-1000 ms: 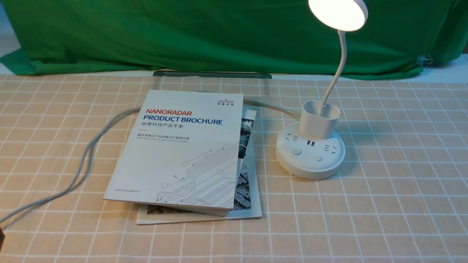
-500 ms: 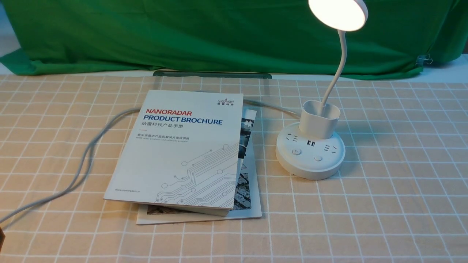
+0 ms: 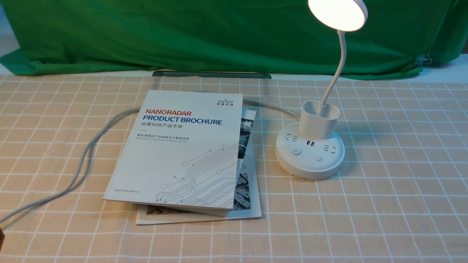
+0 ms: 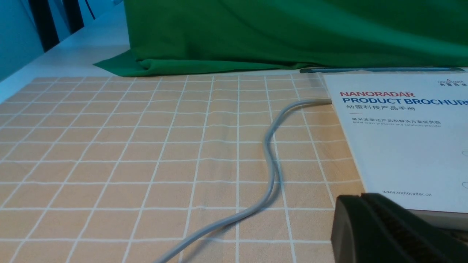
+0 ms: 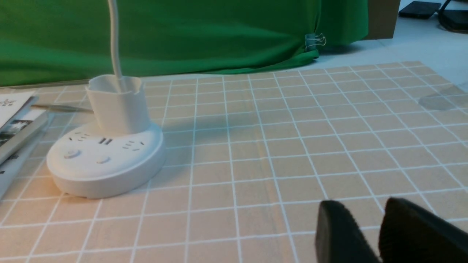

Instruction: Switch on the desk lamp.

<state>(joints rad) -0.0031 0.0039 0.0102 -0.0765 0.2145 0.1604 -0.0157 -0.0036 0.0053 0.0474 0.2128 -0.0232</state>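
The white desk lamp stands at the right of the checked cloth, and its round base (image 3: 310,157) carries sockets and two buttons (image 3: 296,151). A thin gooseneck rises from the cup-shaped holder (image 3: 319,118) to the disc head (image 3: 337,14), which glows brightly. The right wrist view shows the same base (image 5: 106,160) some way off from my right gripper (image 5: 362,208), whose dark fingers stand slightly apart with nothing between them. My left gripper (image 4: 360,197) is shut, well above the cloth and short of the brochure. Neither gripper appears in the front view.
A white brochure (image 3: 182,149) lies on a second booklet (image 3: 248,197) left of the lamp. The grey power cable (image 3: 87,153) runs from under them to the left front edge. Green cloth (image 3: 182,33) hangs along the back.
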